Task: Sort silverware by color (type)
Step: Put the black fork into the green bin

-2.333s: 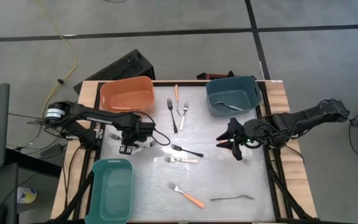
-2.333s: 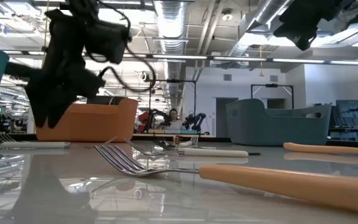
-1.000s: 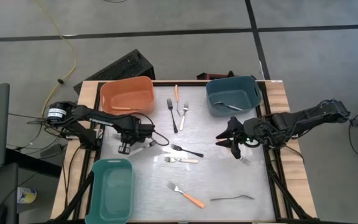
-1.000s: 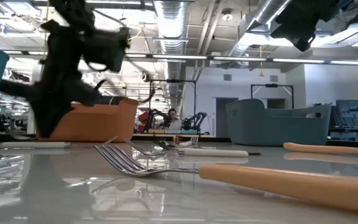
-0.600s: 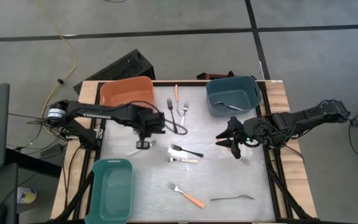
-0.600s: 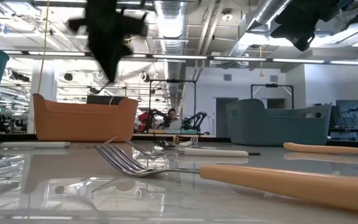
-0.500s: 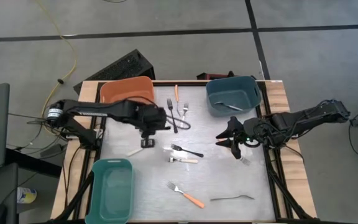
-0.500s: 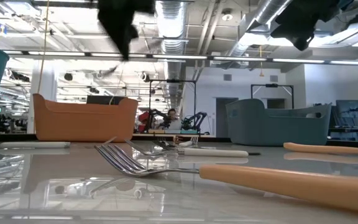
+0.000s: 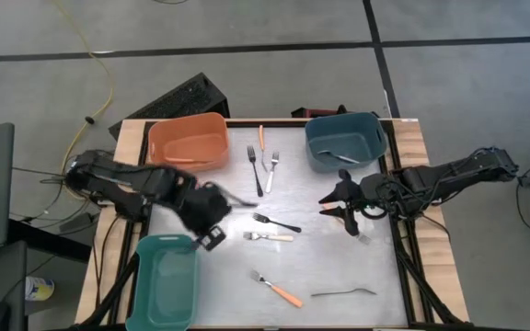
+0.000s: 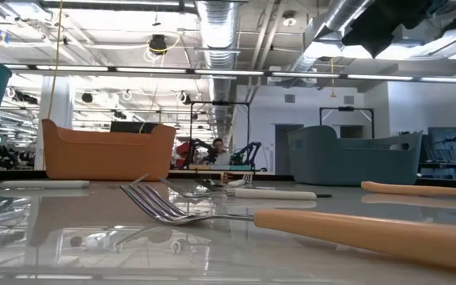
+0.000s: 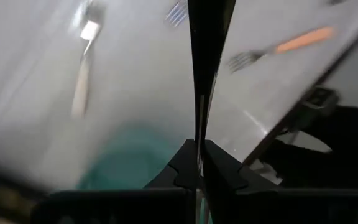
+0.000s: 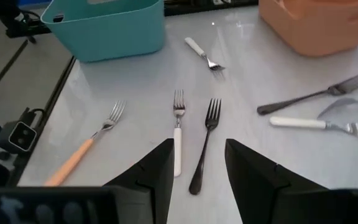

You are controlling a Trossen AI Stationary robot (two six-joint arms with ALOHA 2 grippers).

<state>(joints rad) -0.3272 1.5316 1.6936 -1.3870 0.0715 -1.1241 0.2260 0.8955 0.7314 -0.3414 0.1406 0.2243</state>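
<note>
My left gripper hovers over the far right corner of the teal bin, shut on a slim dark fork. On the table lie a black fork beside a white-handled one, an orange-handled fork at the far edge, a black and a white-handled fork in the middle, an orange-handled fork and a grey one near the front. My right gripper hangs open at the right, holding nothing. My left gripper pinches the dark fork's end between its two shut fingers. The fork runs on past the fingertips, along the fingers, and hangs clear of the table. Blur hides which end of the fork the fingers have.
An orange bin stands at the far left. A grey-blue bin at the far right holds a silver fork. Another white-handled fork lies on the table near the teal bin.
My left gripper has risen from the table's left side, swung toward the middle of the table, then come back toward the near left and now hangs over the teal bin's far right corner. It has closed. In the low view it has gone up out of the picture.
</note>
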